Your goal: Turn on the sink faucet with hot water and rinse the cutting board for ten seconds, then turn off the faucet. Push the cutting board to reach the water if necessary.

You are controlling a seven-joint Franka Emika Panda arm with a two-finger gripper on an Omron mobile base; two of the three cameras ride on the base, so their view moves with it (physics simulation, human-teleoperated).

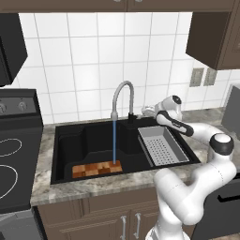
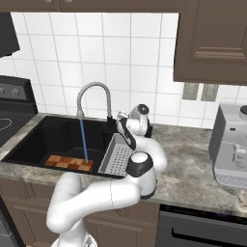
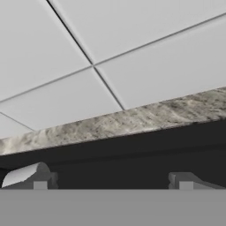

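Left base view: water hits board's right end; open fingers by faucet could miss lever, leaving it running.

The sink is sitting in the counter, with the stove lying to its left and the faucet rising behind it at the tiled wall. The water is falling from the spout onto the right end of the cutting board, lying at the basin's front. A perforated tray is resting in the sink's right part, with the gripper hanging just right of the faucet's base.
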